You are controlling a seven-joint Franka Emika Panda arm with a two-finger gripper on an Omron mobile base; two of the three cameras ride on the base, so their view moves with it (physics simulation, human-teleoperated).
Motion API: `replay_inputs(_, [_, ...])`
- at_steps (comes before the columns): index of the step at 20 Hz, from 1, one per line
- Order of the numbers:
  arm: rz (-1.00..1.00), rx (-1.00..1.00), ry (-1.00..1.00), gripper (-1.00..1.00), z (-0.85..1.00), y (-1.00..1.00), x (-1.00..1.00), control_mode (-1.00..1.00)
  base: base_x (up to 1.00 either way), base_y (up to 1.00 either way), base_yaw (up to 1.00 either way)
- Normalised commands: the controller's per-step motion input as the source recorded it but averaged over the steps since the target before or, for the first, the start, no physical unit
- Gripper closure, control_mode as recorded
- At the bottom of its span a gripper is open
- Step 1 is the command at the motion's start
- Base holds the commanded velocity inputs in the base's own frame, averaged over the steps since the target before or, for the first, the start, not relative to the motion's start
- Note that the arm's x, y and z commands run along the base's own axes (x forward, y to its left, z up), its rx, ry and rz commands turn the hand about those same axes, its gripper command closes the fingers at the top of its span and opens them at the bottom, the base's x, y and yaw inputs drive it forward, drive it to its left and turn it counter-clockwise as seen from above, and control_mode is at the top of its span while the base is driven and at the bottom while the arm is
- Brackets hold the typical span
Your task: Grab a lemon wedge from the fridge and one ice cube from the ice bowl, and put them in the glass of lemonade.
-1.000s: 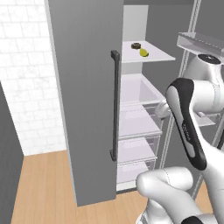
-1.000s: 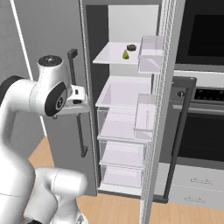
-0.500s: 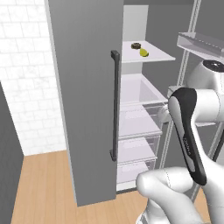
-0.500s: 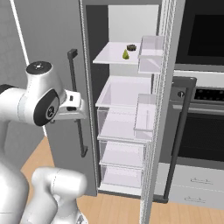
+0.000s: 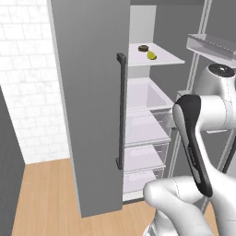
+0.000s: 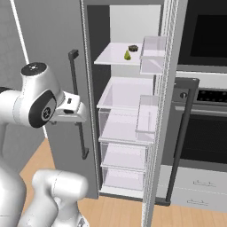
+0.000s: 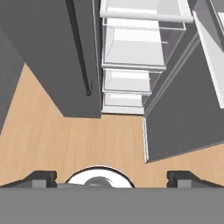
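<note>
Nearest the camera, the robot arm (image 5: pixel 196 152) rises in front of the fridge (image 5: pixel 92 92), its fingers (image 7: pixel 43 178) spread wide and holding nothing; in the hand view the gripper (image 7: pixel 112 179) points down at the wooden floor (image 7: pixel 65 140) before the fridge. The fridge's left door (image 5: pixel 87 106) stands closed beside the arm, its long dark bar handle (image 5: pixel 121 110) running vertically along the door's inner edge. The right door (image 6: pixel 162 111) is swung open toward the viewer, edge-on in the right base view, with clear door bins (image 6: pixel 153 55) on its inner face; it stands between the fridge interior and the built-in black oven (image 6: pixel 204 88) beyond. Inside the fridge, clear drawers (image 6: pixel 122 157) are stacked at the bottom, with a deeper clear drawer (image 6: pixel 126 108) above them. Farthest in, on the white upper shelf (image 5: pixel 159 59) above the drawers, lies the lemon wedge (image 5: pixel 151 55), with a small dark round object (image 5: pixel 143 47) just behind it. The open side of the fridge gives an unobstructed line to that shelf; the closed left door flanks it. A white brick wall (image 5: pixel 27 83) lies to the left of the fridge.
</note>
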Motion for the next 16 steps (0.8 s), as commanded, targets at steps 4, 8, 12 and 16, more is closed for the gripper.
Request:
replay_inputs(4, [-0.03, 0.0, 0.0, -1.0, 0.0, 0.0, 0.0, 1.0, 0.08, 0.0, -0.11])
replay_inputs(8, [0.0, 0.0, 0.0, -1.0, 0.0, 0.0, 0.0, 1.0, 0.37, -0.05, -0.21])
replay_inputs(12, [0.0, 0.0, 0.0, -1.0, 0.0, 0.0, 0.0, 1.0, 0.66, -0.14, -0.23])
replay_inputs(16, [0.0, 0.0, 0.0, -1.0, 0.0, 0.0, 0.0, 1.0, 0.72, 0.0, -0.11])
